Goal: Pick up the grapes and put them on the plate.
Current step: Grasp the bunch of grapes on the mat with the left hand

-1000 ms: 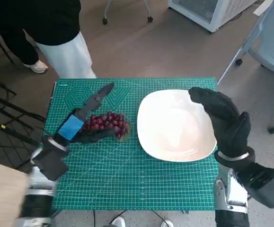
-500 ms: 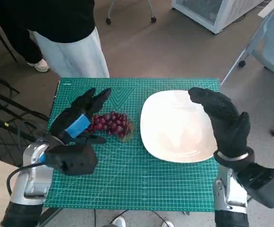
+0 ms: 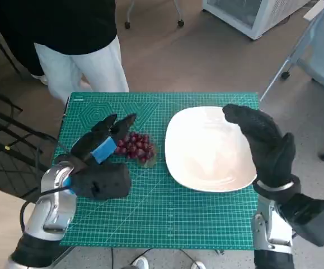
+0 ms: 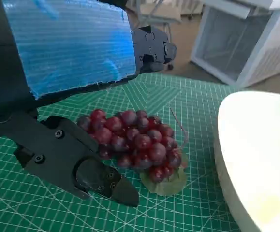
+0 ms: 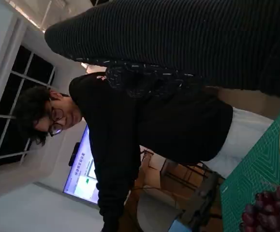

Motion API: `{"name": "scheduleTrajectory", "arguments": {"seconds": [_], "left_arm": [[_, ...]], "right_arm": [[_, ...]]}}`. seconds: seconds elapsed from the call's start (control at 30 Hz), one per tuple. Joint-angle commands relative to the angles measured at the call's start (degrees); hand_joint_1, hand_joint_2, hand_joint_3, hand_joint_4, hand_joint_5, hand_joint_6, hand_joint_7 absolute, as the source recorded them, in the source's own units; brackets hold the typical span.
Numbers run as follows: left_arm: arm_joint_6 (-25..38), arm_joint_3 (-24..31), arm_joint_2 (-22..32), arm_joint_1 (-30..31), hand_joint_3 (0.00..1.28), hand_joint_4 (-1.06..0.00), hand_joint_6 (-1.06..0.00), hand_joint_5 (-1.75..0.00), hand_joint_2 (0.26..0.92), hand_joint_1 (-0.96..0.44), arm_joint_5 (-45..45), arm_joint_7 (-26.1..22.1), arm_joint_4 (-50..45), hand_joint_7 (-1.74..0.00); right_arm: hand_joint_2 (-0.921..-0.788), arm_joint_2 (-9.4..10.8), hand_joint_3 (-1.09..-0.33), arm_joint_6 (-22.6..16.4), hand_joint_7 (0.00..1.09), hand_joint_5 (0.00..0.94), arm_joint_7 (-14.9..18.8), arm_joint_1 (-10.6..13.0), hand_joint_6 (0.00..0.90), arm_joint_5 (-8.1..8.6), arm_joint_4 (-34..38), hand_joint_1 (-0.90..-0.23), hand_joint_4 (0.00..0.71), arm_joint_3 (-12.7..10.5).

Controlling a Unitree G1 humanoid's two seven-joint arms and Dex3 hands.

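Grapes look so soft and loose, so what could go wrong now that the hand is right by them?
The left hand has its fingers spread beside the grapes but not closed, so a hard squeeze could crush some, or a weak one could drop the bunch short of the plate. The right hand hovers over the plate's far edge and could get in the way.

Green cutting mat (image 3: 167, 213) on the table — a person (image 3: 72, 39) stands beside it.
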Motion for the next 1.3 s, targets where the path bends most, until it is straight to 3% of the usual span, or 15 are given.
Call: {"name": "scheduleTrajectory", "arguments": {"seconds": [0.03, 0.63, 1.3], "left_arm": [[1.45, -2.30, -0.09, -3.04, 0.00, 0.00, -0.15, 0.00, 0.686, -0.32, 0.75, -0.50, 3.41, -0.02], [4.19, -10.35, -4.10, -15.69, 0.00, 0.00, -0.15, 0.00, 0.693, -0.31, 1.08, 1.64, 25.15, 0.00], [-0.36, -15.38, -8.52, -24.56, 0.01, 0.00, -0.15, 0.00, 0.715, -0.28, -0.92, 3.05, 51.03, 0.00]], "right_arm": [[-0.921, 0.07, -0.616, 0.89, 0.51, 0.000, -0.49, 1.40, -0.001, 0.00, -0.19, -0.499, 0.260, 0.09], [-0.921, 0.23, -0.616, 1.09, 0.51, 0.000, -0.54, 1.97, -0.001, 0.06, -0.45, -0.500, 0.260, 0.09], [-0.921, 0.08, -0.615, 1.45, 0.52, 0.002, -1.42, 2.81, -0.001, -0.13, -1.54, -0.492, 0.264, 0.02]]}}
